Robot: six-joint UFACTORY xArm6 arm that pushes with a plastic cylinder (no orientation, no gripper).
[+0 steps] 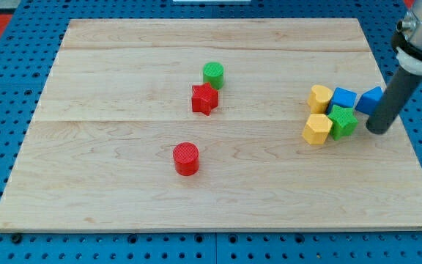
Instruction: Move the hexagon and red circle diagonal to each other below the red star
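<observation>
While the dark rod hangs down at the view's right, my tip (378, 130) sits on the pale wooden board (123, 191) just right of a small cluster of blocks, right below the blue block (373, 99) at the cluster's right edge and close beside the green star-shaped block (342, 121); it's just a bare rod end, so nothing to spread or pinch, and I can't tell if it's actually touching either one. That cluster also has a yellow block (319, 97) at upper left, a blue cube (343, 97) next to it, and a yellow hexagon-looking block (317, 128) at lower left, all bunched together. The red star block (204, 98) is around the board's middle, with a green cylinder (213, 74) touching its upper right. The red circle block (186, 158) sits well below the star, slightly to the view's left, on its own
</observation>
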